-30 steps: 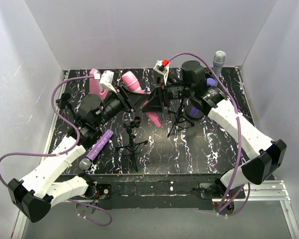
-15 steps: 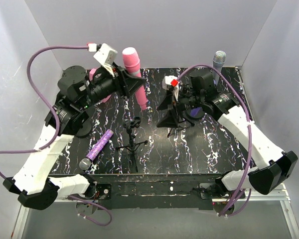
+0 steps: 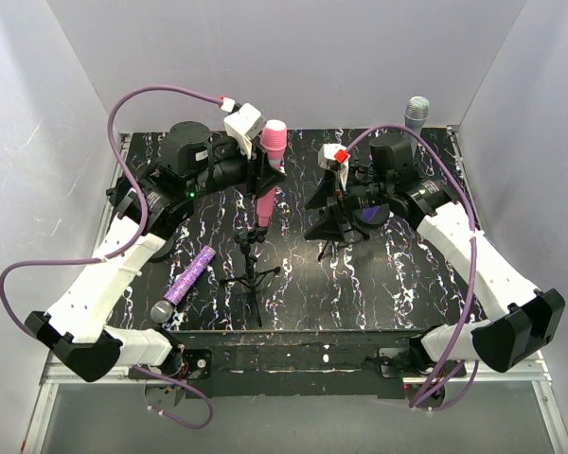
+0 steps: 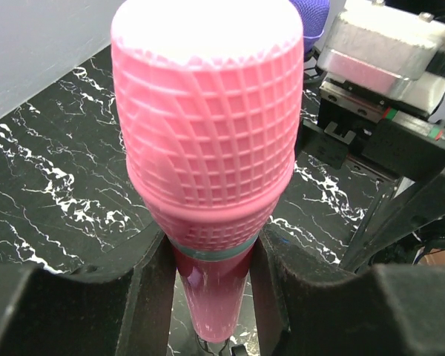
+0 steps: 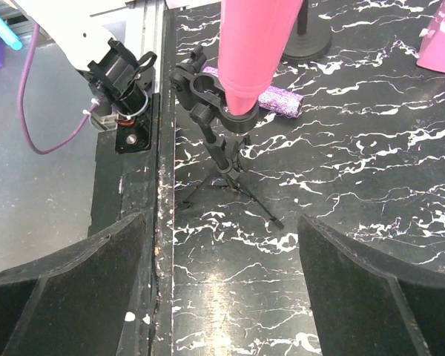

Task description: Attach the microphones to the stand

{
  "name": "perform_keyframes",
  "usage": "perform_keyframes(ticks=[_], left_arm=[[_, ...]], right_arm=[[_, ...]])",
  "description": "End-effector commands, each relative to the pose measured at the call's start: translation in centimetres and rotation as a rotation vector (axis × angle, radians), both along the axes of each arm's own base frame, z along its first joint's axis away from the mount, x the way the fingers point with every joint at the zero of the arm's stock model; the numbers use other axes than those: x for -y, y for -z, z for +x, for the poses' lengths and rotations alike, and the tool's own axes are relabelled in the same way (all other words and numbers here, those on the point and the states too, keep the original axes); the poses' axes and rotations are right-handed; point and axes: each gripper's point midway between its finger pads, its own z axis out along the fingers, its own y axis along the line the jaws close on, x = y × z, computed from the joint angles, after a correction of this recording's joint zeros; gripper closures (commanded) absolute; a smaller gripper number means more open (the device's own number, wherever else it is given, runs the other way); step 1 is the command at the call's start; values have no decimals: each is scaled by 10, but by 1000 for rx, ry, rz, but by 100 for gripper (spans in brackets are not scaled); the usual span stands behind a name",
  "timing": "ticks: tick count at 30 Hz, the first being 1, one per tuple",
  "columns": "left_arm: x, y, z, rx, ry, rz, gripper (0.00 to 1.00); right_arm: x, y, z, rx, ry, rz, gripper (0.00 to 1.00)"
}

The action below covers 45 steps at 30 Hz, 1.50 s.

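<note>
Since half a second ago the left arm has swung in from the back-left. It has brought the pink microphone (image 3: 268, 180) down from high over the back of the table (image 3: 407, 274) to the middle. The right arm has hardly shifted. The right gripper (image 5: 222, 297), partly open a second ago, now stands wide open with nothing between its fingers.

The left gripper (image 4: 211, 293) clamps the pink microphone on the handle just below the head, with fingers (image 4: 152, 297) pressed on both sides. The mic hangs head up and slightly tilted, its tail end pointing down at the near stand (image 3: 251, 270). In the right wrist view the tail end meets the clip (image 5: 202, 83) at the top of that stand. I cannot tell whether it is seated in the clip or only touching.

That stand is upright on its tripod legs, centre-left on the table. A second stand (image 3: 339, 232) is upright to its right, by the right gripper.

The glittery purple microphone (image 3: 187, 279) lies flat near the left front, silver head toward the near edge, apart from both stands. The silver-grey microphone (image 3: 416, 118) stands upright at the back right corner, well apart from both grippers. A pink box (image 5: 443, 33) shows only at the edge of the right wrist view.
</note>
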Motion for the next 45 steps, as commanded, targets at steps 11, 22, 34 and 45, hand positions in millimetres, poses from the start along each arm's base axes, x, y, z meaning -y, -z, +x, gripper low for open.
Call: perform_keyframes(ticks=[11,22,34,45], left_arm=[[-9,25,-20,2,41,37,100],[-17,89,-45,-47,114,101,100],[-24,128,-45,-130,88,172,100],[-25,79,-33,-95,-17,55,47]], right_arm=[[2,-13,-4,22,-28,63,11],[3,-10,-3,13,-30,67,10],[5,-10,-6,11,-34,74,9],[8,-14,-12,19,-57,87,9]])
